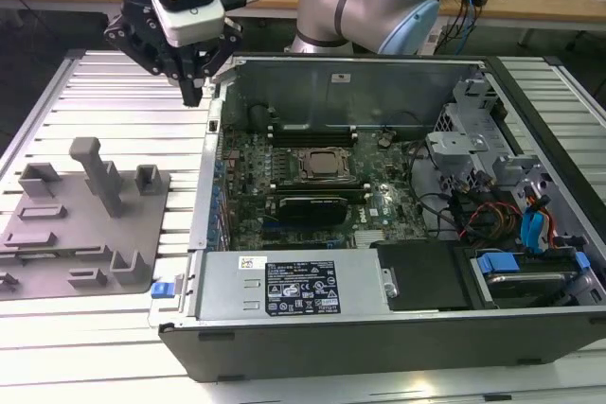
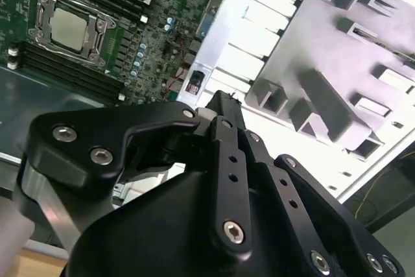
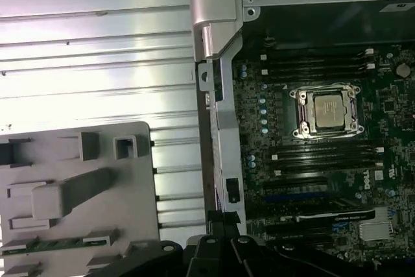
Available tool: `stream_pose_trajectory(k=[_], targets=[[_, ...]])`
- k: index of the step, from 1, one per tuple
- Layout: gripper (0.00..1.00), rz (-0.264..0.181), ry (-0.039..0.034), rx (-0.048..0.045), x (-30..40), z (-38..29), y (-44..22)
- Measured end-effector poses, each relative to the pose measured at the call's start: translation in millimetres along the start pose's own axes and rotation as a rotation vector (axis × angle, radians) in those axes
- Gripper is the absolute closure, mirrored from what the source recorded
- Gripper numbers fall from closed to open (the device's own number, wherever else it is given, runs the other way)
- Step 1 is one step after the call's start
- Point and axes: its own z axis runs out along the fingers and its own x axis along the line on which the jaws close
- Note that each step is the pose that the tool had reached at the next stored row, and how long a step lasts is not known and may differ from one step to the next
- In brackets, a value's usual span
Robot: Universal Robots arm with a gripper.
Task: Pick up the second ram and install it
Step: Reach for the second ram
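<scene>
While the gripper (image 1: 194, 92) hangs closed and empty above the surface (image 1: 85, 101): one ram stick (image 3: 39, 246), in grey holder (image 3: 133, 186) (probably light, stiff, fragile; grasp its long edges).

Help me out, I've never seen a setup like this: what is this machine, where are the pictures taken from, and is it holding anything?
It is a robot arm whose end effector hangs above a ribbed metal table, between a grey holder tray and an open computer case. The exterior view comes from a camera off the arm; both wrist views come from cameras riding on the arm. Inside the case sits a motherboard with its square processor socket. A thin green stick, the second ram, appears to lie in the tray, so the arm does not seem to carry it.
</scene>
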Motion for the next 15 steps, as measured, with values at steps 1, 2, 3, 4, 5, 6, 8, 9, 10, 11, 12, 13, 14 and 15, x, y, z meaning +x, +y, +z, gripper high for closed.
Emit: stream_pose_trajectory(k=[1, 2, 3, 4, 5, 6, 8, 9, 10, 11, 12, 13, 14, 15], targets=[[0.89, 0.0, 0.0, -0.0002, 2.4, 0.0, -0.2], [0.89, 0.0, 0.0, -0.0006, 5.4, 0.1, -0.5], [0.89, 0.0, 0.0, -0.0007, 6.1, 0.1, -0.5], [0.89, 0.0, 0.0001, -0.0006, 7.6, 0.0, -0.6], [0.89, 0.0, 0.0, -0.0006, 9.5, 0.0, -0.8], [0.89, 0.0, 0.0, -0.0006, 11.6, -0.1, -0.9], [0.89, 0.0, 0.0, -0.0006, 14.0, -0.1, -1.1], [0.89, 0.0, 0.0, -0.0006, 16.9, -0.2, -1.3], [0.89, 0.0, 0.0001, -0.0006, 19.6, -0.3, -1.5], [0.89, 0.0, 0.0001, -0.0006, 21.2, -0.4, -1.6], [0.89, 0.0, 0.0001, -0.0005, 22.2, -0.4, -1.7], [0.89, 0.0, 0.0, -0.0006, 24.1, -0.4, -1.9], [0.89, 0.0, 0.0, -0.0007, 25.0, -0.4, -1.9], [0.89, 0.0, 0.0, -0.0006, 25.6, -0.4, -2.0]])
